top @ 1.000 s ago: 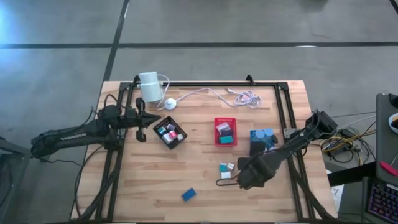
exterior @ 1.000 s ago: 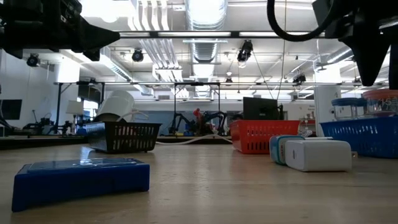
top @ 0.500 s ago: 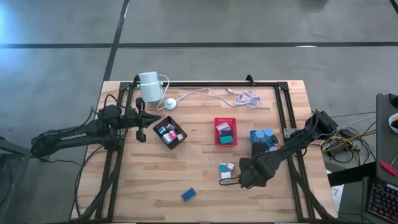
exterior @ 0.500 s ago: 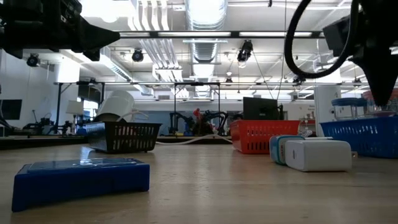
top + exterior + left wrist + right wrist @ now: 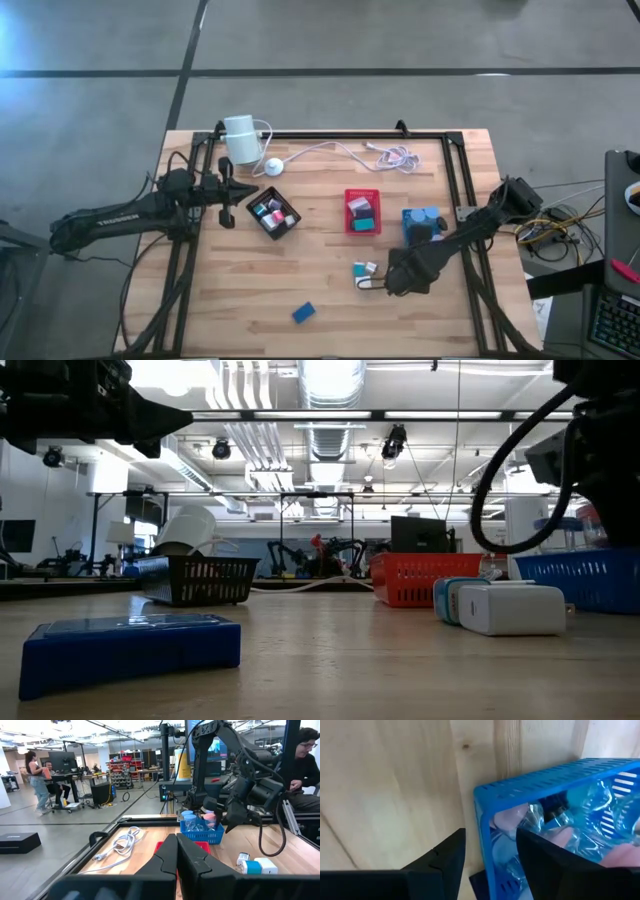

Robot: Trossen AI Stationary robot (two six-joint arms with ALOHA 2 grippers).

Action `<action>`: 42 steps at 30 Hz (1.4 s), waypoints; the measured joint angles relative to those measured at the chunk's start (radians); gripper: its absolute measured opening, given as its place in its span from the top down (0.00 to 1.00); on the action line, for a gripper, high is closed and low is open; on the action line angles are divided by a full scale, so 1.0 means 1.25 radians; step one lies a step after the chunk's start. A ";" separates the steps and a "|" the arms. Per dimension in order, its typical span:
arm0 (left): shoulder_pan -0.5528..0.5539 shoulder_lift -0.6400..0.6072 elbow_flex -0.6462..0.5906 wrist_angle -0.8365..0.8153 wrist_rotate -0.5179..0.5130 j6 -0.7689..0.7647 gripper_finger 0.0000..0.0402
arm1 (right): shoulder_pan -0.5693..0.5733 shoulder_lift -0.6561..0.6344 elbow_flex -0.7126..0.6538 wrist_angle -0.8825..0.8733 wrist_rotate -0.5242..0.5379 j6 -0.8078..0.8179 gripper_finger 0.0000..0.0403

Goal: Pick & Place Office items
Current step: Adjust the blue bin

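My right gripper's [image 5: 487, 865] fingers [image 5: 442, 855] straddle the blue slotted plastic tray's [image 5: 555, 772] near wall, parted; the small teal-and-white blocks [image 5: 364, 274] lie just beside, toward the wooden worktop's [image 5: 230, 290] centre.

Left end effector [image 5: 176, 851] waits closed at the table's left; right end effector [image 5: 490, 845] hangs parted.

Trays [image 5: 273, 216] black, red, blue – loose block [image 5: 304, 313] blue
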 joint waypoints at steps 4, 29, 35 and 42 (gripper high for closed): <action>0.000 0.000 0.000 0.000 0.000 0.000 0.99 | -0.018 -0.001 -0.019 0.032 0.000 -0.022 0.62; 0.000 0.002 0.000 0.006 -0.001 0.009 0.99 | -0.204 -0.002 -0.060 0.082 0.031 -0.343 0.98; 0.000 0.002 0.000 0.006 0.000 0.009 0.99 | -0.265 -0.002 -0.062 0.087 0.031 -0.393 0.98; 0.000 0.002 0.000 0.006 -0.001 0.009 0.99 | -0.280 -0.002 -0.062 0.096 0.017 -0.403 0.98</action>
